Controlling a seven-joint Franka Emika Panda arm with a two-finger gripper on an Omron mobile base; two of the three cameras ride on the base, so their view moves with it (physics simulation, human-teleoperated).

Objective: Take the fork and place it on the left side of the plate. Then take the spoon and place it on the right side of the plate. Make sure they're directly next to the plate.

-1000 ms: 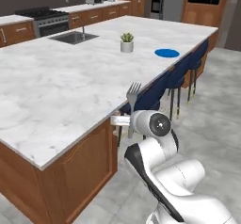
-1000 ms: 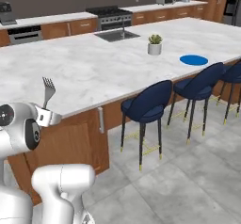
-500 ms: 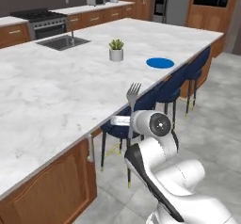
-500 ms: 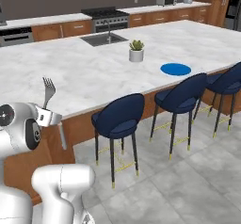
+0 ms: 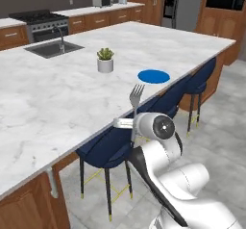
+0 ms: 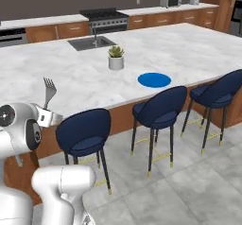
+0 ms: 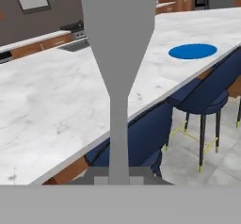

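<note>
Marble island (image 5: 57,93), navy stools (image 6: 158,113), wood cabinets (image 6: 56,30), grey tile floor (image 6: 189,181).

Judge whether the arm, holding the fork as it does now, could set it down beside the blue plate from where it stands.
Probably not yet. The fork stands upright in the shut jaws, off the counter's edge, while the plate lies well further along. Nothing blocks the path.

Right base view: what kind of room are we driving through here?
A home-style kitchen, rendered: a long marble island counter with blue bar stools, a sink, and a stove along the back wall.
</note>
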